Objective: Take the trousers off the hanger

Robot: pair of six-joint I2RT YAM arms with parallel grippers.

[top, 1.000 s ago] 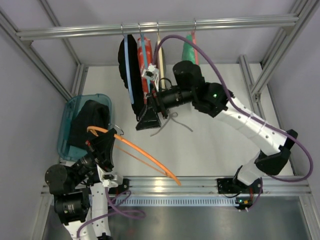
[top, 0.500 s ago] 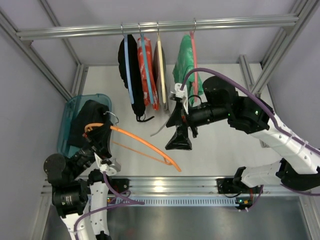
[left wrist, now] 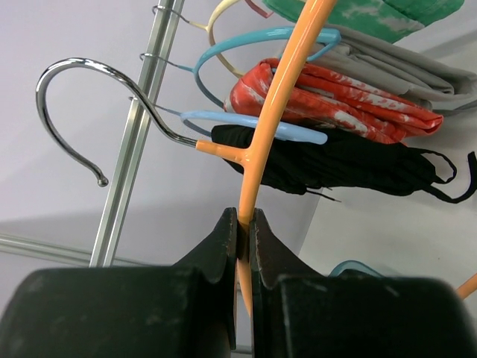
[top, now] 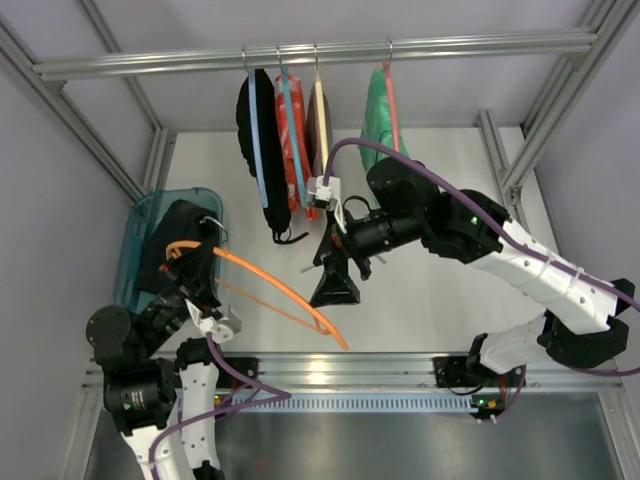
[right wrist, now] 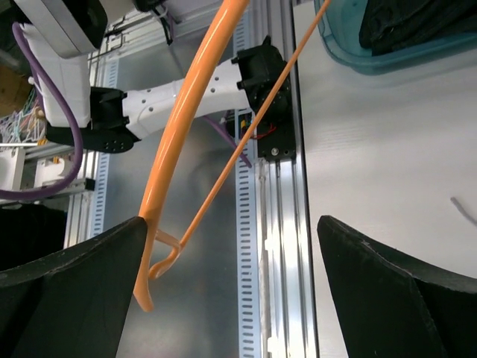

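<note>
The left tool (left wrist: 244,216) was clenched on the orange hanger (left wrist: 279,82), its two jaws pinching the thin plastic arm just below the neck, where the metal hook (left wrist: 74,71) joins. The right tool (right wrist: 231,221) stood spread wide and grasped nothing. It hovered over the worktop (top: 430,300), and the hanger's far end passed just beside one of its fingers.

The hanger was bare. The black trousers (top: 180,240) lay bunched in the blue bin (top: 135,240) at the left, beside the left arm, so the removal looked done.

The hanger seemed light, stiff at the neck and springy along its thin smooth arms. A pinch further out would likely let it swing, so the neck was the sound place to hold. The trousers looked soft, limp and light, with no firm edge, so a gathered fold on top would suit.

Further out, other garments hung from the rail (top: 450,45). No brand, label or writing could be read anywhere.
</note>
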